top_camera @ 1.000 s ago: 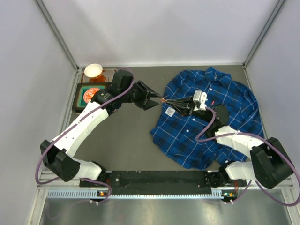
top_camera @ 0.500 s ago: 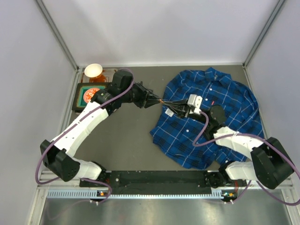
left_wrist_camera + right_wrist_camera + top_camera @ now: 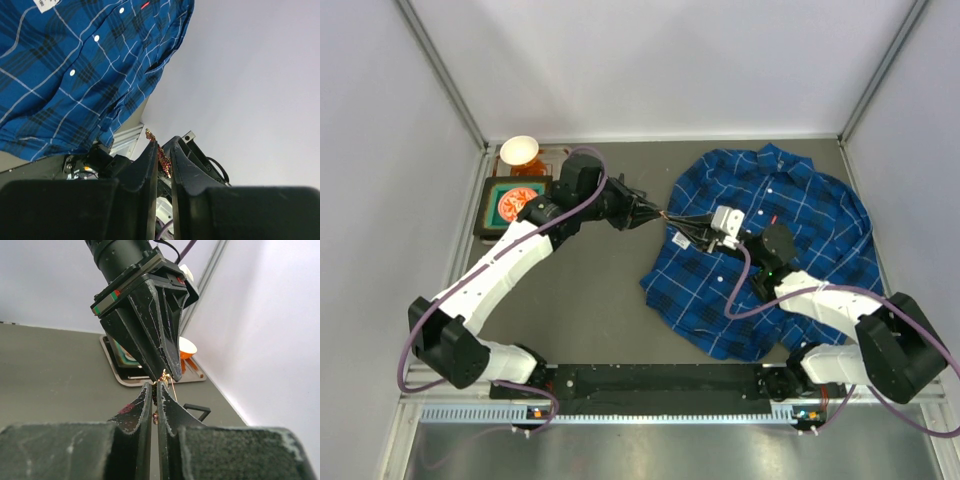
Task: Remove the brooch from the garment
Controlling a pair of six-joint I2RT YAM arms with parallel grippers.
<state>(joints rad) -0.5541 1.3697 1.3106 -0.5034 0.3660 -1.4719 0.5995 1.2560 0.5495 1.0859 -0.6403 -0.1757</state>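
The brooch (image 3: 666,213) is a tiny reddish-gold piece held in the air just left of the garment (image 3: 700,290), a dark-blue plaid shirt spread on the right of the table. My left gripper (image 3: 658,212) and right gripper (image 3: 673,216) meet tip to tip there, both shut on the brooch. In the left wrist view the brooch (image 3: 161,154) sits between my left gripper's (image 3: 163,145) fingers, with the garment (image 3: 75,65) beyond. In the right wrist view my right gripper (image 3: 156,386) pinches the brooch (image 3: 163,376), its gold pin sticking up against the left gripper's fingertips (image 3: 170,367).
A dark tray (image 3: 485,215) with a green and red item lies at the far left, with an orange and white bowl (image 3: 520,152) behind it. A white printed label (image 3: 682,238) lies on the shirt's left edge. Grey walls enclose the table.
My left gripper was open a second ago and has shut on the brooch. My right arm has shifted slightly left with the brooch, toward the left gripper.
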